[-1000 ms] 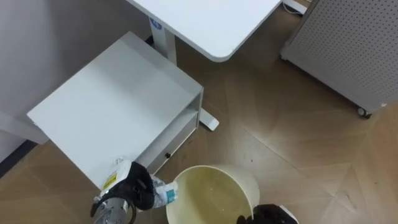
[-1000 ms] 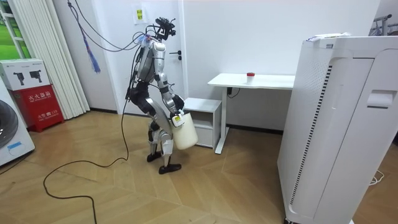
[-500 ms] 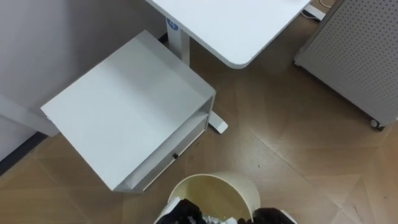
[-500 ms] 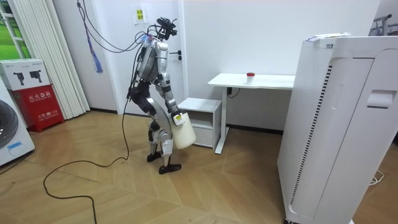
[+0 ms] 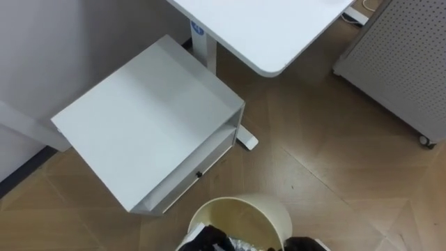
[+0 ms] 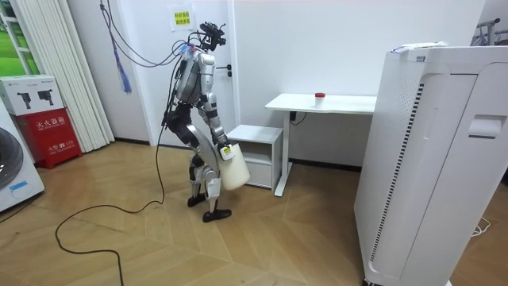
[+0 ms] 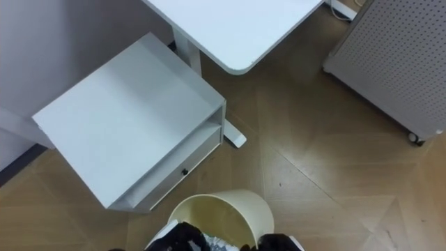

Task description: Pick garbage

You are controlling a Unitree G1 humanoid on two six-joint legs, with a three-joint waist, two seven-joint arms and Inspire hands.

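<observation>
A cream round bin (image 5: 237, 203) shows at the bottom edge of the eye views, held off the floor at my hip (image 6: 234, 168). My left hand (image 5: 208, 240) is down in the bin's mouth, on its left side. A crumpled grey-white piece of garbage (image 5: 240, 245) lies right beside that hand, inside the bin. Whether the hand still grips it is hidden by the frame's edge. My right hand (image 5: 301, 244) clasps the bin's right rim. I stand bent forward in front of the low white cabinet.
A low white cabinet (image 5: 146, 118) with a drawer stands just ahead on the left. Behind it is a white desk (image 5: 272, 28), with a white perforated panel on castors (image 5: 404, 63) to the right. Wooden floor lies between them. A tall white appliance (image 6: 429, 159) stands at the room view's right.
My left hand carried the garbage from left of the bin into its mouth. The eye view shifted slightly. In the last half second almost nothing moved.
</observation>
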